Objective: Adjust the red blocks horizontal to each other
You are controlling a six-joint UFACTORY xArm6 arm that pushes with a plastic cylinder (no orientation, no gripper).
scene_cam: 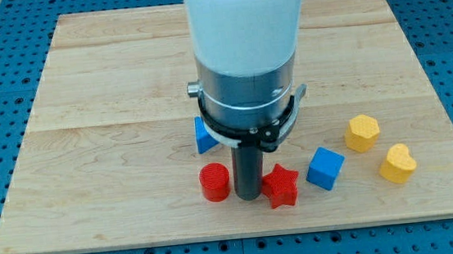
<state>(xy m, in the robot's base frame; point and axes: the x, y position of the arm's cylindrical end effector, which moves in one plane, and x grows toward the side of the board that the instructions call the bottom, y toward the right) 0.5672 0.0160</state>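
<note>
Red star sits slightly lower than the red cylinder; my tip, a bare rod holding nothing, stands between them, so levelling looks nearly done

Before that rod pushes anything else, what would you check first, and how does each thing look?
1. Both red blocks in view: ok. The red cylinder and the red star both show fully.
2. Where my tip is: ok. It stands between the two red blocks.
3. Red blocks level across the view: not ok. The star lies slightly nearer the view's bottom than the cylinder.
4. Whether my tip touches the star: cannot tell. They look very close.
5. Neighbours out of the way: ok. The blue cube lies apart on the star's right; a blue block is partly hidden behind the arm.
</note>
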